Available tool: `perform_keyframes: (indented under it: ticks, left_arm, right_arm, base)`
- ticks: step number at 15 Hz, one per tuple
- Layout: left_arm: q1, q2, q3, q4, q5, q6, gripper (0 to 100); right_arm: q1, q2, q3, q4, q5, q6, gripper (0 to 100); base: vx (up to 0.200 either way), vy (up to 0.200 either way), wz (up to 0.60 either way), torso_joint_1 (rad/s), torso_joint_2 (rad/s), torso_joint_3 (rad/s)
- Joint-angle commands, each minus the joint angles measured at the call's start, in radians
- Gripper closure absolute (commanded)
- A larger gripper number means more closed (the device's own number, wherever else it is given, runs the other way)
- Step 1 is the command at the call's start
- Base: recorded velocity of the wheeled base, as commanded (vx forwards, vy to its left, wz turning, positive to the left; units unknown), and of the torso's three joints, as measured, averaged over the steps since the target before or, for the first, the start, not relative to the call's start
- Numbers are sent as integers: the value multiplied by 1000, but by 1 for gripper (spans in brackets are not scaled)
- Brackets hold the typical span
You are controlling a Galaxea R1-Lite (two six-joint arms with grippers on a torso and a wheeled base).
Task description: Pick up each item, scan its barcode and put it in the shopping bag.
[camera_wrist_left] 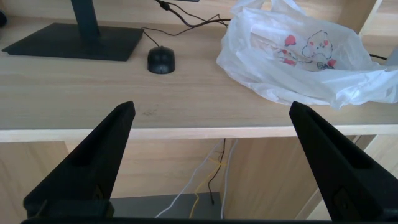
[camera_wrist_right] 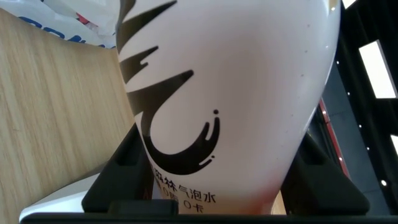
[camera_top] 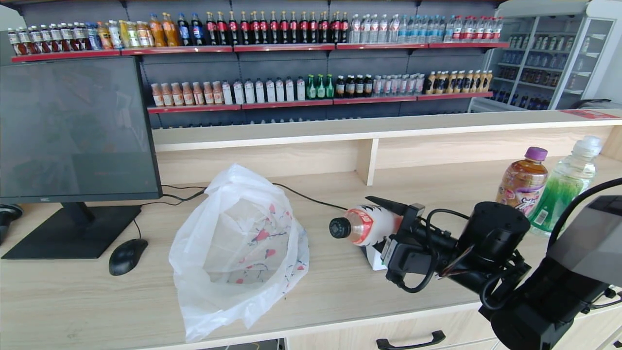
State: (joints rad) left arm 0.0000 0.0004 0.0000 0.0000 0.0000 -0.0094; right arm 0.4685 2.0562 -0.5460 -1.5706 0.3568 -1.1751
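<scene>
The right gripper (camera_top: 384,224) clamps a white-labelled bottle (camera_top: 362,226) sideways above the surface (camera_top: 340,291), cap toward the shopping bag (camera_top: 243,243), while the left gripper (camera_wrist_left: 211,109) hangs wide open.

Counter (camera_top: 73,301) — monitor (camera_top: 73,131) left, mouse (camera_top: 127,256) beside, shopping bag (camera_top: 238,253) centre; bottle (camera_top: 364,226) right of it.

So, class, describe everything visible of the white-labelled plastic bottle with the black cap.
The white-labelled plastic bottle has a black cap, a red-orange band near the neck and black brush marks on its label. It is held horizontal in the right gripper, above the wooden counter, cap pointing towards the white plastic shopping bag.
</scene>
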Motion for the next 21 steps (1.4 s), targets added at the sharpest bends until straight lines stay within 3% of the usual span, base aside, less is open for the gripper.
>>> perform_keyframes:
  ticks: [1, 13, 21]
  left_arm:
    - [0, 0, 0, 0, 0, 0, 0]
    - [0, 0, 0, 0, -2, 3, 0]
    - [0, 0, 0, 0, 0, 3, 0]
  right_arm:
    - [4, 2, -2, 0, 1, 0, 100]
    - [4, -47, -5, 0, 13, 25, 100]
    - [18, -231, 0, 0, -15, 328, 100]
  base:
    - [0, 0, 0, 0, 0, 0]
    - [0, 0, 0, 0, 0, 0]
    - [0, 0, 0, 0, 0, 0]
